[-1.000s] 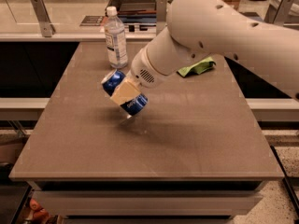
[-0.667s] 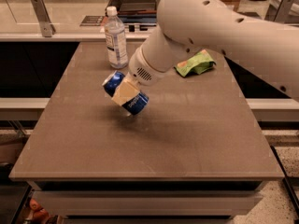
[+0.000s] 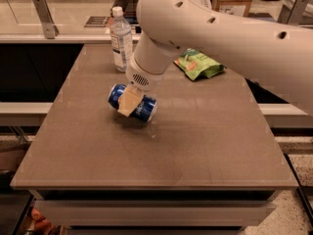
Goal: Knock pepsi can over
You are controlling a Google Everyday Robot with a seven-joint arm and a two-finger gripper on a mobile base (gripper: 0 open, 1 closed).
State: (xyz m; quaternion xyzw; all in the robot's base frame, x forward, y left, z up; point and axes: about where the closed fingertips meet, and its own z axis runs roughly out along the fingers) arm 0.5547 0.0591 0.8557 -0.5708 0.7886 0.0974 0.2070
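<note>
The pepsi can [image 3: 145,108], dark blue, lies almost on its side on the brown table [image 3: 195,146], left of centre, its ends pointing left-back and right-front. My gripper [image 3: 129,101] hangs from the white arm [image 3: 195,28] directly over the can's middle. One tan finger [image 3: 128,102] lies across the front of the can; the other is hidden behind it. The gripper is shut on the can.
A clear plastic water bottle [image 3: 121,40] with a white cap stands upright behind the can near the table's back edge. A green snack bag [image 3: 198,65] lies at the back right. A counter with a metal post [image 3: 45,16] runs behind the table.
The can has gone from steeply tilted in the gripper to nearly flat on the table. The arm has swung a little to the left and lower.
</note>
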